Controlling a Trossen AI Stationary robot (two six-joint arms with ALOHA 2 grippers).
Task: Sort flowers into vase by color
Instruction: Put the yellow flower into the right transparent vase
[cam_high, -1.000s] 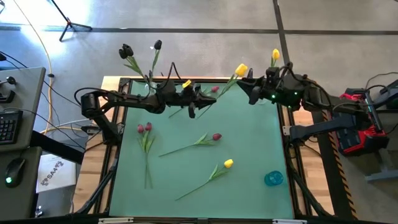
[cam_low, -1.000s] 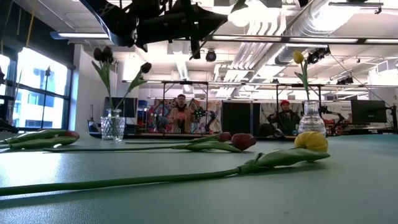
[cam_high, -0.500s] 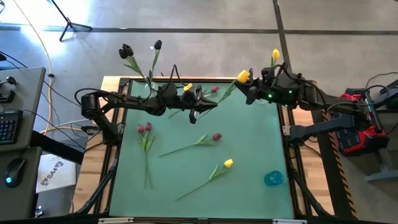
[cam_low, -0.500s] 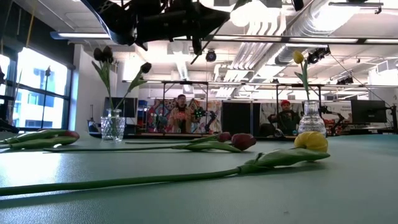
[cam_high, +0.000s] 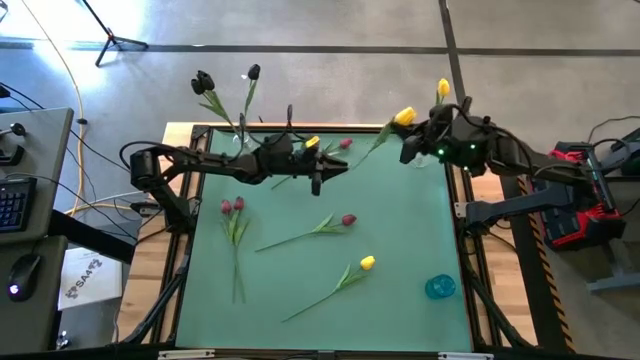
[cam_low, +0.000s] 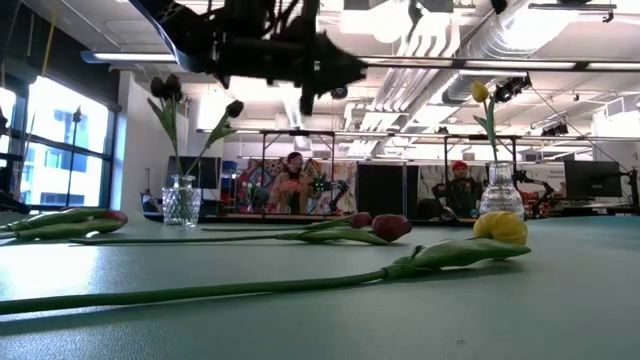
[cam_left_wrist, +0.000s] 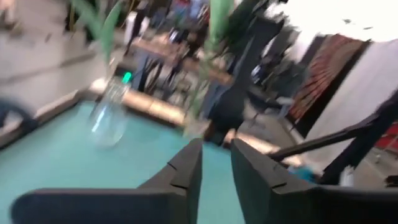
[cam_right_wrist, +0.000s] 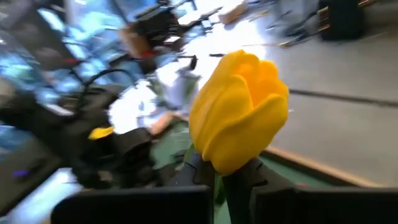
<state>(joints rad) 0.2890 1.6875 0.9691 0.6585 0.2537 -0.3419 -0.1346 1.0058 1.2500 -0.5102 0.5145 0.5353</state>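
Observation:
My right gripper (cam_high: 412, 138) is shut on a yellow tulip (cam_high: 403, 117), high over the table's far right corner. Its head fills the right wrist view (cam_right_wrist: 239, 109). My left gripper (cam_high: 319, 176) hovers over the table's far middle. Its fingers (cam_left_wrist: 186, 171) stand a little apart with nothing between them. A glass vase (cam_low: 181, 203) at the far left holds black tulips (cam_high: 203, 80). A glass vase (cam_low: 500, 192) at the far right holds one yellow tulip (cam_high: 443, 90). Red tulips (cam_high: 232, 206), a red tulip (cam_high: 347, 220) and a yellow tulip (cam_high: 367, 263) lie flat on the mat. My right gripper pinches the yellow tulip's stem (cam_right_wrist: 232, 182) between its two fingers, just below the head. The head stands beyond the fingertips. The rest of the stem (cam_high: 375, 147) trails toward the table's middle, lifted clear of the mat.
Another red tulip (cam_high: 345, 143) lies near the far edge, beside my left arm. A blue round object (cam_high: 440, 287) sits at the near right. The green mat (cam_high: 410, 220) is bare between the lying flowers and the right edge. People sit in the room behind.
My right gripper has carried the yellow tulip toward the table's far right corner, away from my left gripper; the head now sits closer to the right vase. My left gripper has moved slightly lower.

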